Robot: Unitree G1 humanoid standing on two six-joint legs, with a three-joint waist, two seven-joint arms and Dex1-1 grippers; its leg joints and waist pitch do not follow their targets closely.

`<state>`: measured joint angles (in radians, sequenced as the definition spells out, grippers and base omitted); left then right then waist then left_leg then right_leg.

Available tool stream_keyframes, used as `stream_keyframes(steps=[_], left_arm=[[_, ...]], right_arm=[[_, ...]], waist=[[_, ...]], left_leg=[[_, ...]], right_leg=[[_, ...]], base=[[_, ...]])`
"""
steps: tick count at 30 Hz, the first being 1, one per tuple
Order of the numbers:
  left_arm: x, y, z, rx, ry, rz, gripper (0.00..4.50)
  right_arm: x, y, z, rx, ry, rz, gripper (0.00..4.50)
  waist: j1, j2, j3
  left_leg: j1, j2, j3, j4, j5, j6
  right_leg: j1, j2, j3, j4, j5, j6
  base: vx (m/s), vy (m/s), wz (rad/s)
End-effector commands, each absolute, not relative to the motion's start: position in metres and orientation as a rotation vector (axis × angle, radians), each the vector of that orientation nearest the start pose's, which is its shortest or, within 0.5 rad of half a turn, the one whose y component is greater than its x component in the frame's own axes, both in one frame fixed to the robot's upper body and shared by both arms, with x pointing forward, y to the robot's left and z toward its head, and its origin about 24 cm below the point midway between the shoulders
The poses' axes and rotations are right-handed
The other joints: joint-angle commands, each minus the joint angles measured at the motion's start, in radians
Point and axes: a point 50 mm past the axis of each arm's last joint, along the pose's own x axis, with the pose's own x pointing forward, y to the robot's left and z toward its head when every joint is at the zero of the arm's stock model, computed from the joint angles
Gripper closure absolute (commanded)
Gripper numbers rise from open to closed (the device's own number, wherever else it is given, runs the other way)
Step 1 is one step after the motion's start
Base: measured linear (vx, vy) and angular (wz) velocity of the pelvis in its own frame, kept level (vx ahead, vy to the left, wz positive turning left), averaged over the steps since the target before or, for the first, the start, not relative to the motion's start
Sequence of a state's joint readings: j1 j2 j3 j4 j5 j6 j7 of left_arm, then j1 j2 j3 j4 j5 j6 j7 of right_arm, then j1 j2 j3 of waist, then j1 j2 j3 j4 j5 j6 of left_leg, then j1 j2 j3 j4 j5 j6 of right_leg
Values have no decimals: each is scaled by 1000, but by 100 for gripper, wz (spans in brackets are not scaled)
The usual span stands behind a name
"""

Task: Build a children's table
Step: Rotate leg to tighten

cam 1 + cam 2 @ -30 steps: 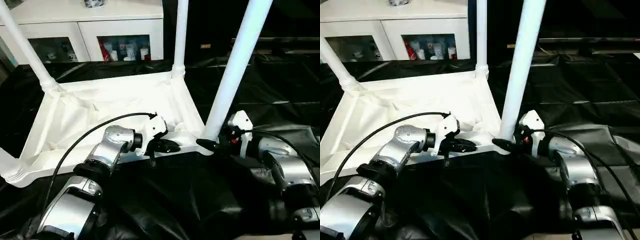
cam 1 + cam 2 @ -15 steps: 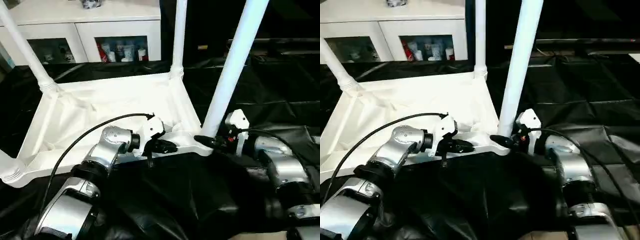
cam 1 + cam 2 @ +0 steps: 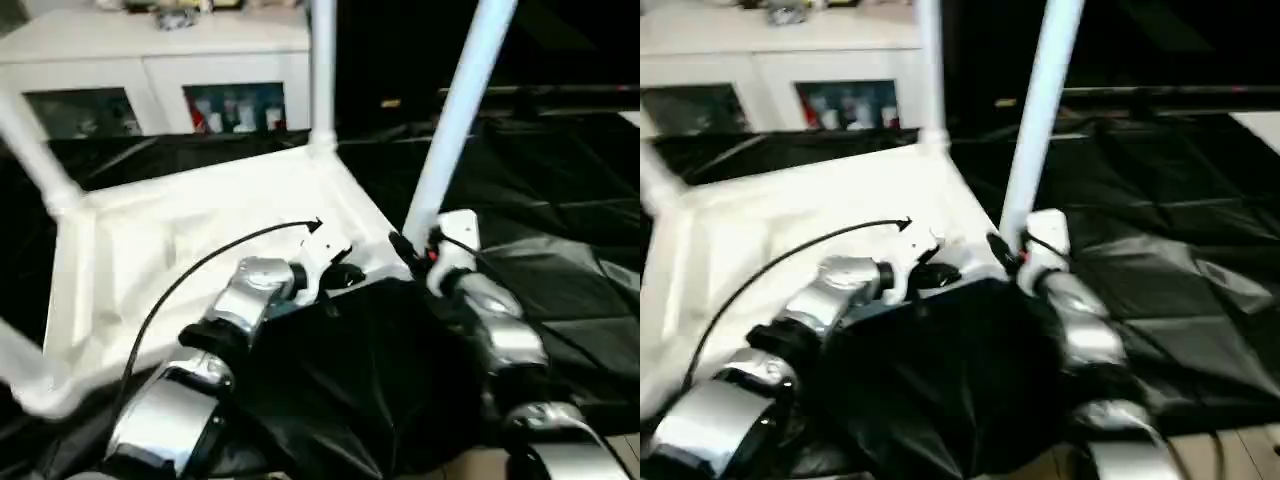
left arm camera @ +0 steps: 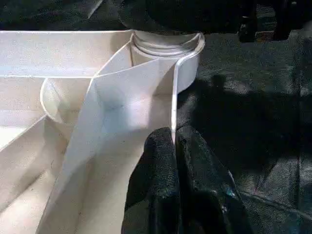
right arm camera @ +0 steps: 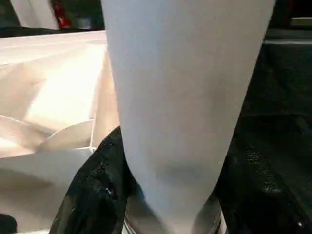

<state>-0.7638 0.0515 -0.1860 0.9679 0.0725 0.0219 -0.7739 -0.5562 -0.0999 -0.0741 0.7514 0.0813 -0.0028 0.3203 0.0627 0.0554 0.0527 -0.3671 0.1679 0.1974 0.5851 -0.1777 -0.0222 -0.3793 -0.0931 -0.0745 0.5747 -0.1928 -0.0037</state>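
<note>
**op:** Looking down from the head cam, I've got the children's table [image 3: 190,235] lying upside down on the black sheet [image 3: 560,200], rimmed underside facing up and legs sticking up off the corners. The near right leg [image 3: 455,120] leans up and out of the top of the picture. Another leg [image 3: 322,70] stands at the far right corner, and a third [image 3: 35,160] rises at the left.

**reply:** what are the grippers doing?

**op:** My left gripper [image 4: 174,146] has its fingers pinched together on the thin rim of the tabletop, one finger inside the rim, one outside, near the socket collar [image 4: 165,46] of the near right corner. So closed, gripping the table by its edge. From the head view that gripper [image 3: 345,277] sits on the near edge of the top, just left of that corner.

**reply:** and the right one?

**op:** My right gripper [image 5: 165,195] is at the base of the near right leg, a black finger [image 5: 95,187] on either side of it, jaws spread about as wide as the leg. They look wrapped around it, holding it. In the head view the right gripper [image 3: 408,250] comes in from the right, low on the leg where it meets the corner.

**reply:** anything else around?

**op:** A white cabinet [image 3: 160,60] with glass doors stands behind the table, with small colourful things inside that I can't make out.
</note>
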Motion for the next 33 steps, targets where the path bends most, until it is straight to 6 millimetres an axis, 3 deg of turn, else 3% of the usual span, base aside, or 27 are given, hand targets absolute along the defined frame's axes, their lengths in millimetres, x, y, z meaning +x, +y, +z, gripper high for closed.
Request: stream_keyframes(steps=[1, 2, 3, 5, 7, 11, 15, 21, 23, 25, 29, 33], left_arm=[[345, 33, 51, 237, 295, -1072, 450], [345, 33, 51, 237, 295, -1072, 450], [344, 33, 51, 241, 295, -1082, 450], [342, 40, 50, 250, 293, -1129, 450], [341, 47, 49, 258, 296, -1162, 450], [337, 57, 49, 270, 289, -1240, 450], [331, 71, 48, 280, 304, -1348, 450], [326, 88, 48, 294, 337, -1432, 450], [324, 96, 48, 298, 359, -1470, 450], [323, 98, 48, 300, 363, -1474, 450], [322, 105, 49, 302, 373, -1481, 450], [322, 108, 48, 299, 379, -1482, 450]], right_arm=[[327, -90, 5, 82, 341, 538, 245], [327, -90, 5, 82, 341, 538, 245], [327, -90, 6, 84, 332, 552, 192], [328, -96, 13, 83, 293, 614, 192], [328, -104, 18, 71, 277, 680, 173], [324, -122, 24, 28, 276, 826, 162], [321, -146, 33, -34, 287, 957, 162], [319, -166, 43, -62, 307, 1069, 162], [317, -172, 45, -85, 332, 1106, 162], [317, -173, 45, -89, 338, 1109, 162], [314, -175, 46, -76, 353, 1155, 194], [311, -173, 45, -56, 354, 1177, 203]], waist=[[-9, -3, -40], [-8, -3, -42], [-7, -2, -43], [-4, -6, -46], [-3, -10, -44], [9, -13, -54], [23, -18, -60], [48, -13, -74], [58, -10, -77], [58, -8, -72], [53, -9, -61], [51, -9, -59]], left_leg=[[37, 60, -57, -98, -576, -48], [33, 61, -56, -102, -550, -38], [31, 62, -54, -103, -537, -35], [20, 64, -50, -107, -475, -15], [21, 63, -45, -104, -463, 0], [8, 68, -35, -95, -328, 54], [4, 67, -27, -80, -248, 89], [5, 71, -22, -63, -141, 120], [3, 73, -22, -58, -106, 137], [0, 75, -23, -60, -131, 137], [5, 77, -25, -74, -244, 81], [6, 76, -25, -77, -265, 56]], right_leg=[[5, -75, 33, -108, -567, -103], [8, -75, 37, -105, -516, -118], [9, -75, 39, -103, -489, -128], [17, -76, 46, -92, -386, -166], [18, -78, 47, -93, -381, -179], [33, -77, 47, -77, -277, -212], [35, -80, 46, -67, -211, -246], [34, -74, 43, -39, -42, -301], [28, -71, 41, -28, 32, -314], [25, -70, 39, -30, 7, -313], [24, -74, 42, -48, -165, -282], [22, -74, 46, -53, -199, -266]], base=[[0, 0, 0], [0, 0, 0], [0, 0, 0], [0, 0, 0], [0, 0, 0], [0, 0, 0], [13, -9, 0], [0, 0, 0], [0, 0, 0], [0, 0, 0], [0, 0, 0], [0, 0, 0]])
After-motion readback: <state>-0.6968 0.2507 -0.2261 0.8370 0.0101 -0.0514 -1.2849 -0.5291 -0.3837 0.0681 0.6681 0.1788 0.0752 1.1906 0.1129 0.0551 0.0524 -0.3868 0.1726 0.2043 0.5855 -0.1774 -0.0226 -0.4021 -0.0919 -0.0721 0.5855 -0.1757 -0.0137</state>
